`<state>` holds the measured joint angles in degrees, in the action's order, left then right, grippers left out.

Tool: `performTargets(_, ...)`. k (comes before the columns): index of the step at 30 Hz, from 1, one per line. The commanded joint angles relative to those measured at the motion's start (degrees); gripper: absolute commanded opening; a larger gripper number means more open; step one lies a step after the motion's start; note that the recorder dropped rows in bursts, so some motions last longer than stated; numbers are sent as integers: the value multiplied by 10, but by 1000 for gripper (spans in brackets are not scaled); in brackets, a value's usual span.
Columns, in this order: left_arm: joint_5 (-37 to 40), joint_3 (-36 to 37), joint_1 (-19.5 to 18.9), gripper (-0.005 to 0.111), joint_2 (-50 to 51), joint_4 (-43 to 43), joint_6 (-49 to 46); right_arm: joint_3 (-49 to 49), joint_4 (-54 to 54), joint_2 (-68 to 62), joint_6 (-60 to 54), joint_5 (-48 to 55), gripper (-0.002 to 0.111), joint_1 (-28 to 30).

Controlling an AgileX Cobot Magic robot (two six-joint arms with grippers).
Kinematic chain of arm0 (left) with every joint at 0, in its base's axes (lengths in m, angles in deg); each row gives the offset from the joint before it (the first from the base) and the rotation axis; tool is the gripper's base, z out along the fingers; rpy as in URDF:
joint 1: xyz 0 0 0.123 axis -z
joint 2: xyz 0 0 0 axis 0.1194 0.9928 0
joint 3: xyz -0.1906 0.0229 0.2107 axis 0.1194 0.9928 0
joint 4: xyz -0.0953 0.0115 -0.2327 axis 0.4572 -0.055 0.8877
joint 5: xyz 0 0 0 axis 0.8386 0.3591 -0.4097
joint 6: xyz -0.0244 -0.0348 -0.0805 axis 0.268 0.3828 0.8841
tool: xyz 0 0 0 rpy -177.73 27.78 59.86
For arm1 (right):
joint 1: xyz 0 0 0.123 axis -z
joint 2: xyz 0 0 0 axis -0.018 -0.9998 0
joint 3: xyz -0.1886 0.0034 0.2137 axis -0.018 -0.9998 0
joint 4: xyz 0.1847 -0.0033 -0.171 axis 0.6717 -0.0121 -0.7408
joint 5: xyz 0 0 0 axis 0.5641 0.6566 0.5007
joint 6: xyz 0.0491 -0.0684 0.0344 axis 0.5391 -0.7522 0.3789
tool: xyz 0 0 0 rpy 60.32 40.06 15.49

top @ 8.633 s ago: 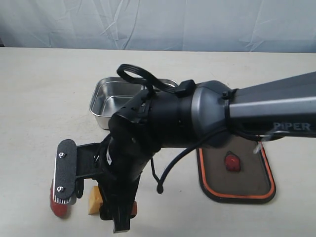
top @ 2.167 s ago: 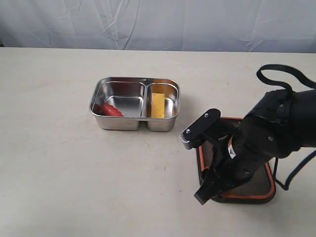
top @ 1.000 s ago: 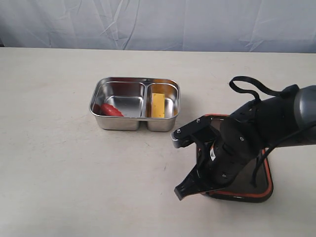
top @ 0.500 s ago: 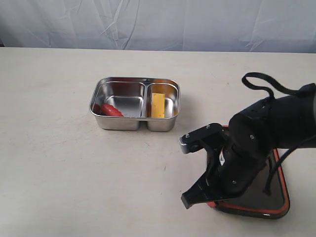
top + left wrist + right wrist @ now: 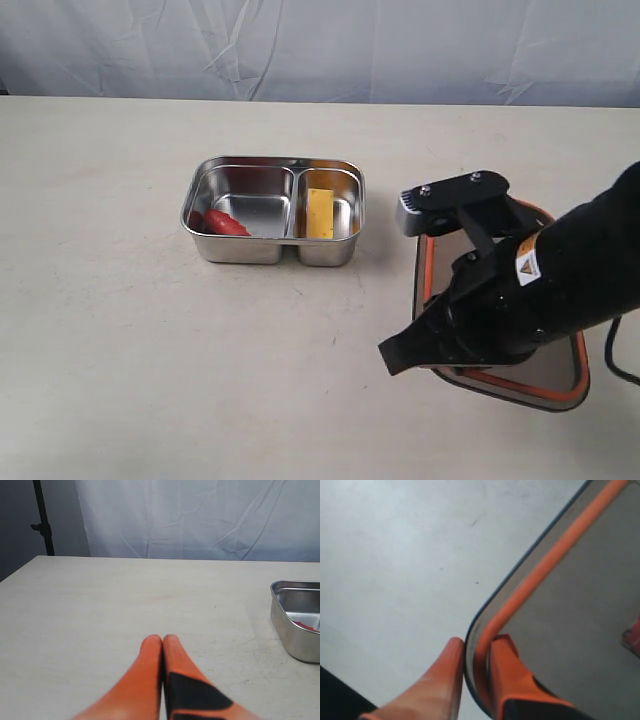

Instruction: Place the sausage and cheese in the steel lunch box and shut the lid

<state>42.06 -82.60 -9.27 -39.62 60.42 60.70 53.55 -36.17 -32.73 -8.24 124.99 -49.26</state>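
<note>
Lid-closing step. Red ribbed sausage (image 5: 225, 222) and yellow cheese wedge (image 5: 320, 213) lie in separate compartments of the shiny steel lunch box (image 5: 240, 248). Right fingers (image 5: 447, 672) pinch the edge of the dark, orange-rimmed lid (image 5: 548, 376) beside it; left fingers (image 5: 150, 655) pressed together, empty. Next: align lid over box.

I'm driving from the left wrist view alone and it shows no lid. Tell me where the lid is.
Observer: The right claw has the lid pinched by its orange-edged rim, one finger on each side, off to the right of the lunch box in the exterior view.
Operator: Now report the cheese. I can't see it.
Observer: The cheese lies in the box's compartment nearer the lid; the sausage is in the other one.
</note>
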Motion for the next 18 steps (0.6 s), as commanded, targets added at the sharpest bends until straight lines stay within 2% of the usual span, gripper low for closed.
performTargets(1,-8,1,3,0,-3,-1,1,-1,20,59,-15,6,-1,2)
performTargets(10,-42,1,3,0,-3,-22,1,-3,66,131,-56,42,-1,2)
performTargets(14,-72,1,3,0,-3,-18,1,-11,123,156,-119,36,-1,2)
performTargets(16,-81,1,3,0,-3,69,28,-19,178,169,-178,29,-1,2)
performTargets(18,-81,1,3,0,-3,205,56,-26,233,181,-238,29,-1,2)
